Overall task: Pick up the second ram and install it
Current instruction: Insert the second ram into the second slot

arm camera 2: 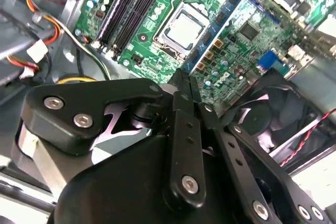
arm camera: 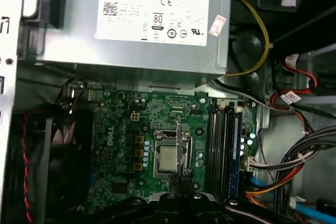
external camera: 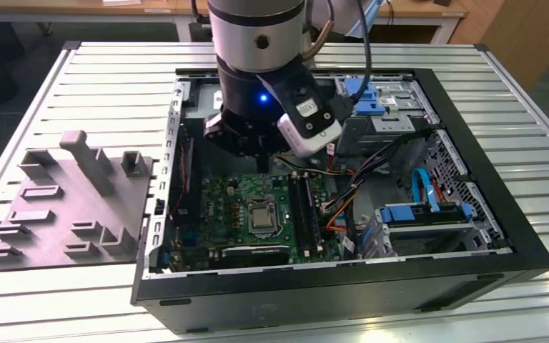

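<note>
Gripper (external camera: 260, 163) closed over the board of the open black computer case (external camera: 351, 275) on the slatted metal worktop (external camera: 112, 78).
In both wrist views the gripper's black fingers (arm camera 2: 181, 74) (arm camera: 181, 174) are nearly together, hanging just above the silver processor socket (arm camera: 170, 158) of the green motherboard (arm camera: 126, 129). The second ram (arm camera: 237, 150), a long thin blue memory stick, is held between the gripper's fingertips, above the motherboard. A grey plastic fixture with upright posts (external camera: 65, 207) lies by the worktop's edge on the exterior view's left.
</note>
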